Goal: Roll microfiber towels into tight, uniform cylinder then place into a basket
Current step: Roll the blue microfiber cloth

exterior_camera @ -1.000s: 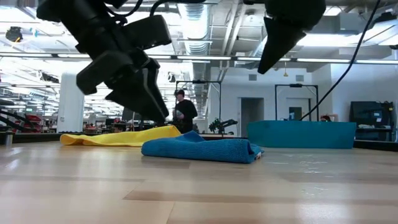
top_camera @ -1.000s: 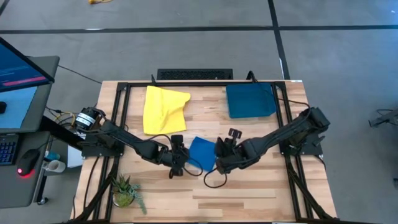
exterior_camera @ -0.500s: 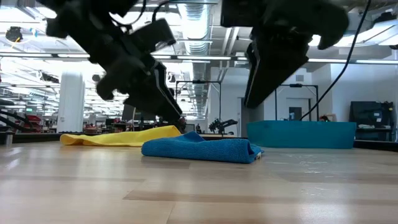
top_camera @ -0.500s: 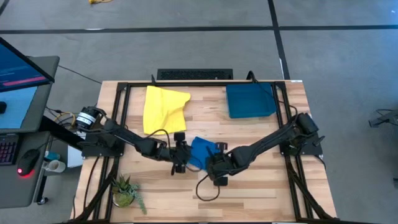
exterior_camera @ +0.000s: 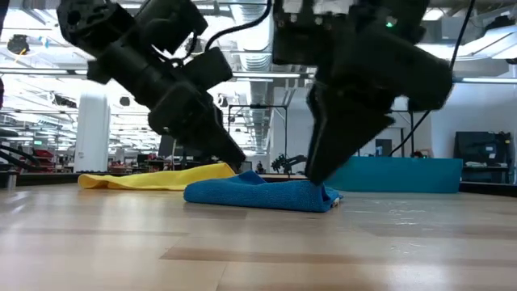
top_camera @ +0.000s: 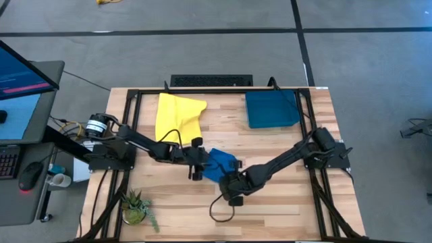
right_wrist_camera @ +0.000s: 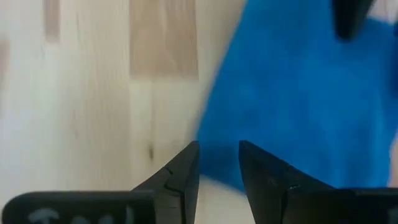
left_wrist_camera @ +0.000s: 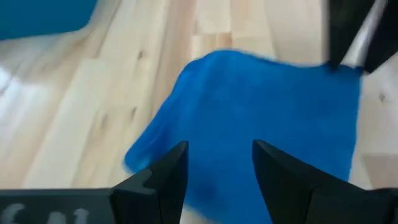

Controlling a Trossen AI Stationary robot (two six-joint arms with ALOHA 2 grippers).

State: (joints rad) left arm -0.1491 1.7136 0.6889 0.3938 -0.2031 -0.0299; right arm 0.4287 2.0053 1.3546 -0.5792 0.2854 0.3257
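The blue microfiber towel [top_camera: 219, 165] lies crumpled and partly folded on the table's middle, its underside flat on the wood [exterior_camera: 258, 194]. My left gripper [left_wrist_camera: 217, 163] is open at the towel's left edge, slanting down toward it [top_camera: 200, 167]. My right gripper [right_wrist_camera: 219, 158] is open, pointing steeply down over the towel's near edge [top_camera: 231, 183]. The yellow towel [top_camera: 177, 118] lies spread at the far left. The teal basket [top_camera: 271, 109] stands at the far right. My left gripper's fingertips [exterior_camera: 237, 164] stand just at the blue towel's raised left end; I cannot tell whether they touch it. My right gripper's fingertips [exterior_camera: 313, 178] reach down to the towel's top near its right end; whether they touch cannot be told.
A small potted plant [top_camera: 137, 206] stands at the table's near left corner. A black frame [top_camera: 202, 91] runs along the table's far and side edges. Bare wood lies along the near edge [top_camera: 270, 216].
My right gripper has come down and toward the table's near edge, tipping steeper, to the blue towel's near edge. My left gripper has moved right toward the towel and sunk a little. The towel has stayed where it was.
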